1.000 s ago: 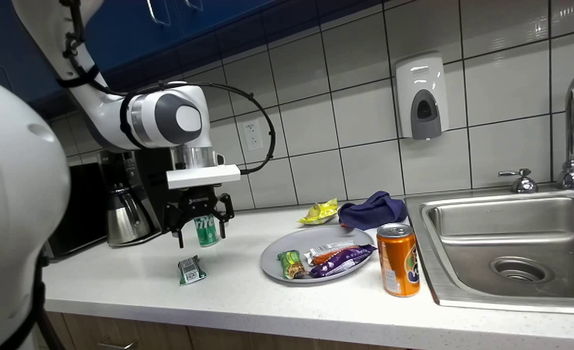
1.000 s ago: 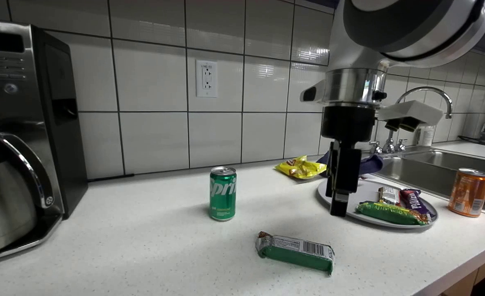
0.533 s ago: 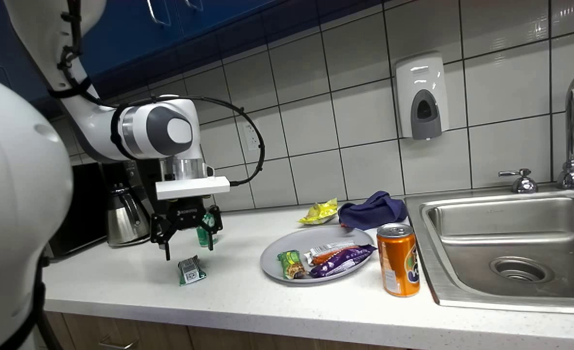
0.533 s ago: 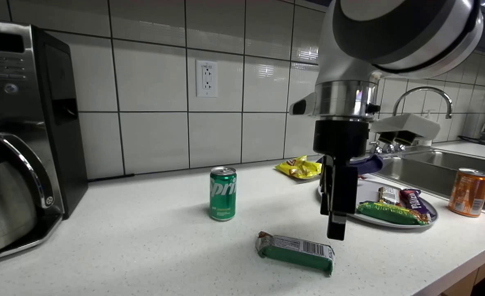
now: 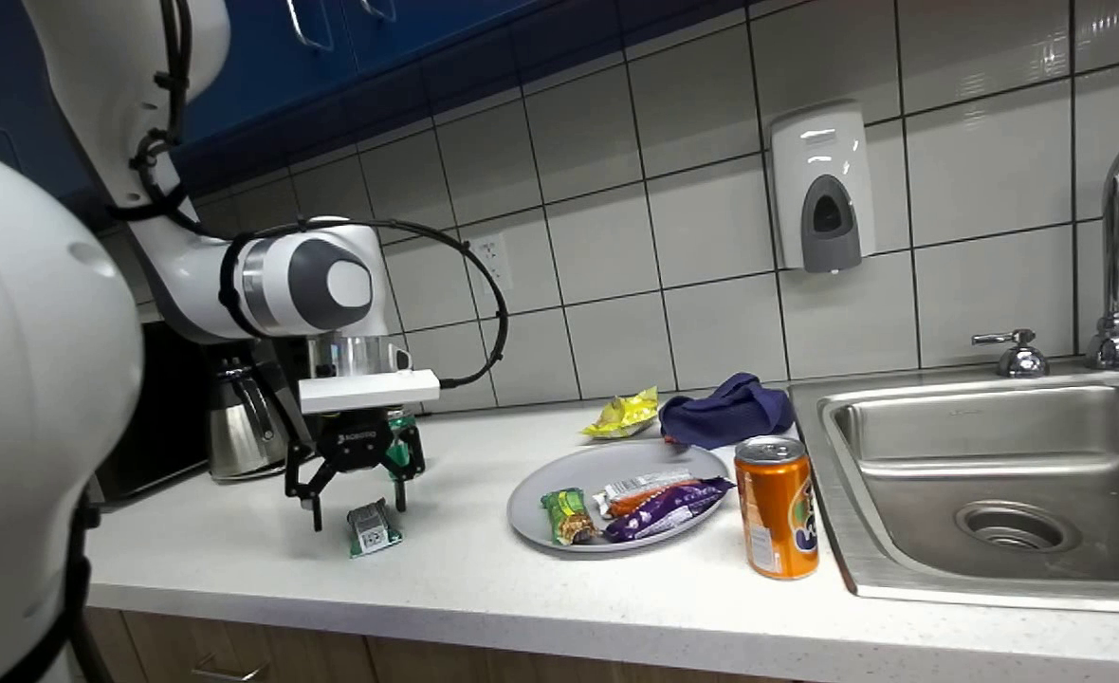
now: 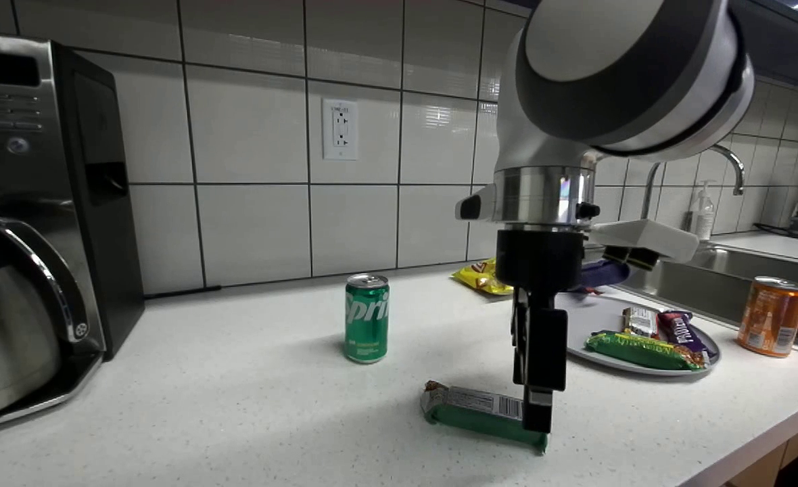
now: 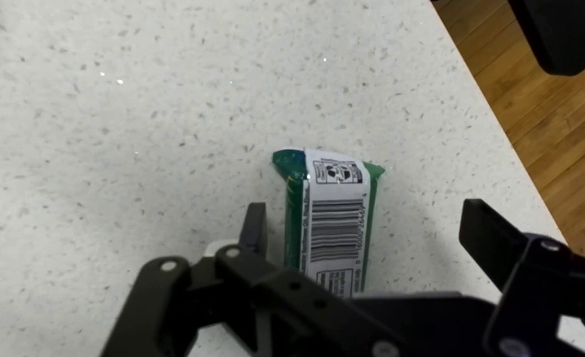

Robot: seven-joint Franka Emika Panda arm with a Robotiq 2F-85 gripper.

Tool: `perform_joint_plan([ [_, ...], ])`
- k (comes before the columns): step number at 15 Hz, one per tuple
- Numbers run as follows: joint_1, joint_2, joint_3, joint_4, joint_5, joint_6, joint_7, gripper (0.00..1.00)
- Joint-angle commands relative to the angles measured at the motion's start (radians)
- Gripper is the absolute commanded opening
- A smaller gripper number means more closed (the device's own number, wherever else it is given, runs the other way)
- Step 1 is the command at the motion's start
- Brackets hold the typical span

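Far L in an exterior view, you've got the steel carafe (image 5: 245, 427) in the coffee maker (image 6: 98, 230), contents hidden. Next along, your gripper (image 5: 358, 507) hangs low over the white counter (image 5: 446, 588), fingers down, jaws wide. Check the wrist view: the green bar (image 7: 334, 218) lies btwn your fingertips, barcode up, flat on the counter, w/ a visible gap each side. Behind it, the Sprite can (image 6: 368, 321) stands upright; can't tell what's inside.

Moving R, the grey plate (image 5: 545, 479) carries three wrapped bars, bunched close: green-and-yellow bar (image 5: 569, 517) on the L, white-and-orange bar (image 5: 640, 489) mid, purple bar (image 5: 669, 509) on the R, its end at the rim. Back of the plate, the yellow bag (image 5: 624, 415) is crumpled, contents unclear, then the blue cloth (image 5: 730, 411), all bunched up. Just R of the plate, there's your orange can (image 5: 776, 512), upright, w/ the soap dispenser (image 5: 823, 190) up on the wall. Far R, the steel sink (image 5: 849, 498), drain (image 5: 1015, 526) in its basin.
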Motion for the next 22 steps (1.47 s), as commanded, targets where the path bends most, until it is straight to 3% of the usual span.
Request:
perform_joint_plan([
  [1,-0.015,0.064,0.023,0.055,-0.032,0.018,0.053,1.00],
  [8,-0.021,0.127,0.042,0.113,-0.055,0.023,0.078,1.00],
  [10,-0.022,0.128,0.044,0.116,-0.065,0.026,0.080,0.74],
  [17,-0.029,0.122,0.045,0.125,-0.099,0.024,0.099,0.20],
  [22,-0.034,0.091,0.043,0.117,-0.117,0.002,0.108,0.16],
])
